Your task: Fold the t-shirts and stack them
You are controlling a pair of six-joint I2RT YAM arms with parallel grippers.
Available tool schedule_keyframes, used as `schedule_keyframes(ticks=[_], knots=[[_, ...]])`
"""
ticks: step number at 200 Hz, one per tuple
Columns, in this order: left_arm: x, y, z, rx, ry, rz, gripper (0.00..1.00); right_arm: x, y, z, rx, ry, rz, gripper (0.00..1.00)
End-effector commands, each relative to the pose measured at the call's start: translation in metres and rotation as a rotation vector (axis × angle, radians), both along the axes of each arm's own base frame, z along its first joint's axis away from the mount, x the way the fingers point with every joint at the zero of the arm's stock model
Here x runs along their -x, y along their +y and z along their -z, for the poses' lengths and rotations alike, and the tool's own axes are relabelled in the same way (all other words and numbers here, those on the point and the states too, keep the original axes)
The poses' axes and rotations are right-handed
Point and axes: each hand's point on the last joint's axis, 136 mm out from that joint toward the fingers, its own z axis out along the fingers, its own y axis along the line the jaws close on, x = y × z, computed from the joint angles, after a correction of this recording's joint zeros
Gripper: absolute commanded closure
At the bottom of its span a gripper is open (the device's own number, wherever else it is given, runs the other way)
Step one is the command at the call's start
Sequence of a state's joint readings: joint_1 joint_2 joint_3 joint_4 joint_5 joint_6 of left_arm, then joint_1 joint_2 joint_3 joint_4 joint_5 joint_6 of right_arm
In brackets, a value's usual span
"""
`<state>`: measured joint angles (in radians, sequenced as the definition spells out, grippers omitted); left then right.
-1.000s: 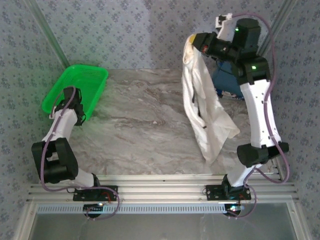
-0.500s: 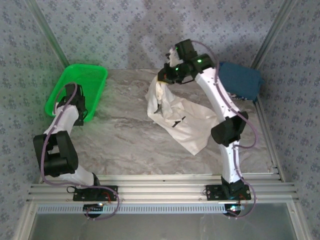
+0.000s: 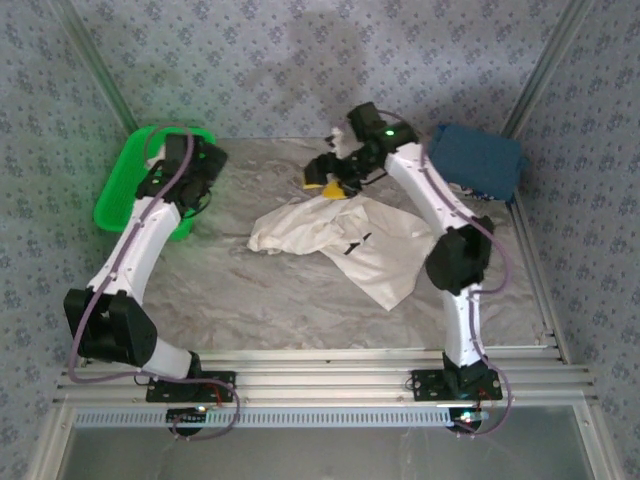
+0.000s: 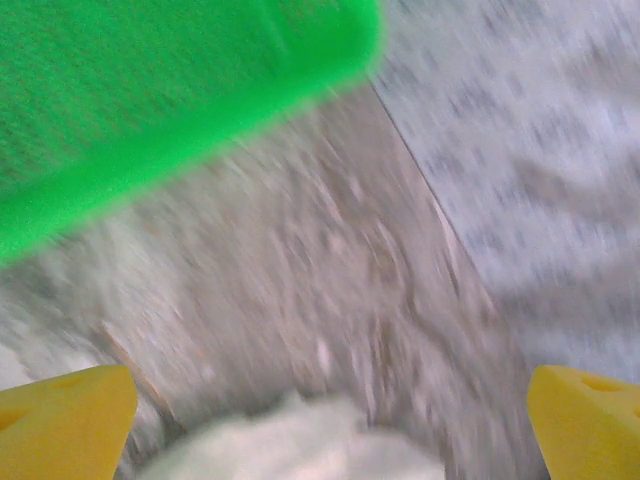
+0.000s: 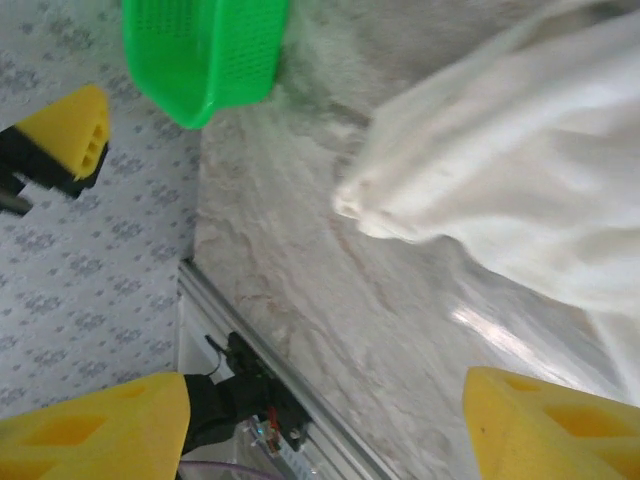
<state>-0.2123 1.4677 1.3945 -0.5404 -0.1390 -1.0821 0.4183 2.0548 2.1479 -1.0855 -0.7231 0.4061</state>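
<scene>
White t-shirt point(image 3: 385, 255) crumpled just below right gripper point(image 3: 328, 182), jaws apart, empty. Left gripper point(image 4: 322, 412) spread wide, empty, shirt ahead. Cloth light, limp; best pinched at shoulder corners.

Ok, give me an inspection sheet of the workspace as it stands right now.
Surface: marble-patterned table, no spills seen.
Job's things: cream-white t-shirt lying crumpled and unfolded mid-table; dark blue t-shirt folded flat at the far right corner, apart from it.
Clutter: green basket at the far left corner.
End effectors: left end effector open beside the basket, holding nothing; right end effector open above the cream-white t-shirt's far edge, holding nothing.
Cables: purple cables looped along both arms.
Surroundings: patterned walls; metal rails at the near edge.
</scene>
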Motion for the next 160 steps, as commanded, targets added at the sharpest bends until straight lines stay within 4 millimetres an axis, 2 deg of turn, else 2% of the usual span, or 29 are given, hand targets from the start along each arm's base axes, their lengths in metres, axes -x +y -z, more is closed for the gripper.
schedule_keyframes(ticks=[1,14,40,62,81,110,117,121,132,160], knots=[[0.027,-0.072,0.026,-0.028,0.117,0.326,0.01,0.003,-0.087,-0.003,0.115,-0.042,0.149,0.21],[0.035,-0.114,0.045,-0.005,0.155,0.469,0.02,0.010,-0.122,0.021,0.142,0.007,0.220,0.20],[0.045,-0.192,0.074,-0.031,0.228,0.744,0.05,0.023,-0.158,0.065,0.132,0.076,0.296,0.20],[0.057,-0.248,0.102,-0.007,0.340,0.931,0.11,0.024,-0.175,0.089,0.118,0.082,0.355,0.18],[0.064,-0.288,0.120,0.119,0.383,0.975,0.14,0.023,-0.182,0.109,0.102,0.087,0.383,0.18],[0.063,-0.317,0.130,0.301,0.406,0.920,0.19,0.023,-0.164,0.116,-0.014,0.131,0.398,0.19],[0.065,-0.325,0.130,0.353,0.413,0.909,0.20,0.017,-0.167,0.115,-0.013,0.107,0.417,0.19],[0.068,-0.329,0.130,0.375,0.428,0.903,0.20,0.023,-0.170,0.127,0.001,0.138,0.431,0.19],[0.076,-0.335,0.137,0.418,0.478,0.873,0.20,0.025,-0.179,0.135,0.005,0.164,0.462,0.19],[0.097,-0.346,0.153,0.536,0.543,0.769,0.20,0.025,-0.196,0.141,0.005,0.170,0.493,0.20]])
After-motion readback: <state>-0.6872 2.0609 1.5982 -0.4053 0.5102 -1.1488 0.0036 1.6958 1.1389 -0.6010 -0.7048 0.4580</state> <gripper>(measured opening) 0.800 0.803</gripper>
